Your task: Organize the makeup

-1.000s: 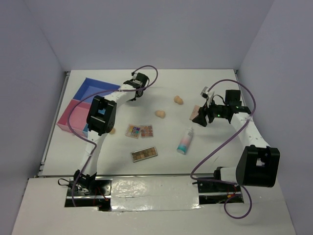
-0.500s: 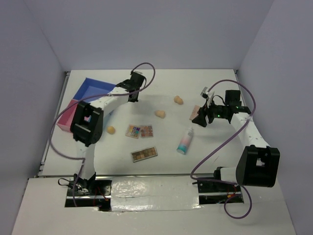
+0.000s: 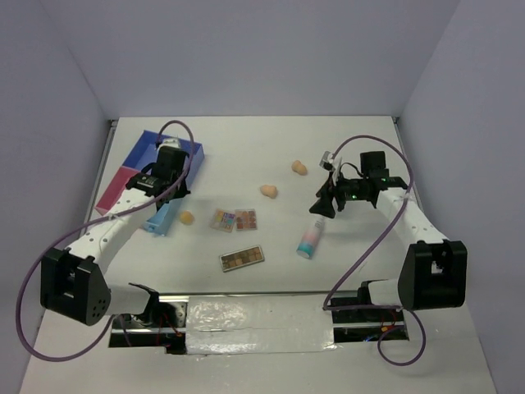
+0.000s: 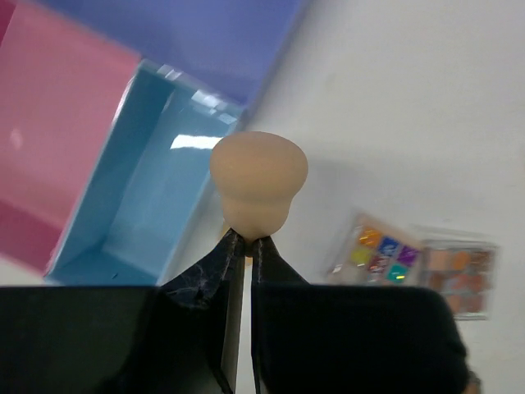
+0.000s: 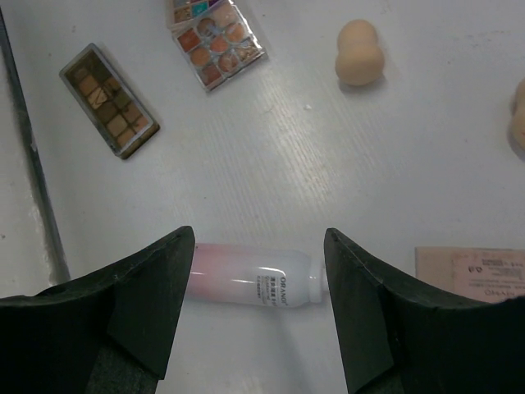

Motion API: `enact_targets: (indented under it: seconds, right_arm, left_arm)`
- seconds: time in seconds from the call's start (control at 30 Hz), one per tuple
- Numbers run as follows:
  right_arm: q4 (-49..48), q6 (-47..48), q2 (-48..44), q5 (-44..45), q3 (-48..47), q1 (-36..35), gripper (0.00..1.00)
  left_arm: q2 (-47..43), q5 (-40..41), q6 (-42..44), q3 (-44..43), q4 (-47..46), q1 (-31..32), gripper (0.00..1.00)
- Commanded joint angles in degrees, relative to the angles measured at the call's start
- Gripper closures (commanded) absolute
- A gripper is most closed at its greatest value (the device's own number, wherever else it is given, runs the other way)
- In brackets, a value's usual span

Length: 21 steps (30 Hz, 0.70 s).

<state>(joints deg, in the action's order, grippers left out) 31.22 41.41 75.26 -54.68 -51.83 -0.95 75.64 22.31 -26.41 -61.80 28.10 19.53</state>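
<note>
My left gripper point(image 4: 244, 238) is shut on a peach egg-shaped sponge point(image 4: 258, 176) and holds it above the teal compartment's right edge point(image 4: 139, 197). In the top view the left gripper point(image 3: 163, 190) is over the tray point(image 3: 135, 154). My right gripper point(image 5: 257, 235) is open, its fingers either side of the white-pink-teal tube point(image 5: 254, 279) lying below it, also seen in the top view point(image 3: 310, 238). Three more sponges point(image 3: 187, 217) point(image 3: 269, 191) point(image 3: 299, 167) and three palettes point(image 3: 234, 219) point(image 3: 242, 258) lie on the table. The beige compact point(image 5: 472, 271) lies right of the tube. No white bottle shows.
The tray's pink compartment point(image 4: 57, 139) and blue compartment point(image 4: 205, 33) lie beyond the teal one. A multicolour palette point(image 4: 418, 263) lies right of the held sponge. Grey walls close the table at the back and both sides.
My left arm has swung from the back centre to the left, over the tray, with the sponge. My right gripper has moved slightly left and nearer, over the tube's cap end.
</note>
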Motion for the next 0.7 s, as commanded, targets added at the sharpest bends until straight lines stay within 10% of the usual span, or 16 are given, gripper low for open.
enact_targets:
  seconds: [0.0,0.37,0.53,0.67]
  right_arm:
    - [-0.55,-0.19,1.46,-0.96,-0.81,-2.30,0.28]
    - [-0.72,-3.34,2.08,0.01,-2.66,-4.15,0.26]
    - [-1.60,-4.49,-0.11,0.62,-0.64,-4.23,0.23]
    - [-1.78,-4.14,-1.35,1.32,0.50,-4.23,0.22]
  left_arm:
    - [-2.33,1.42,-2.68,2.99,4.95,-4.05,1.00]
    - [6.26,3.00,4.88,1.78,1.87,-8.45,0.98]
    - [8.91,4.41,5.41,1.77,1.26,-8.98,0.48]
    - [8.65,4.06,4.88,0.46,1.61,-8.98,0.32]
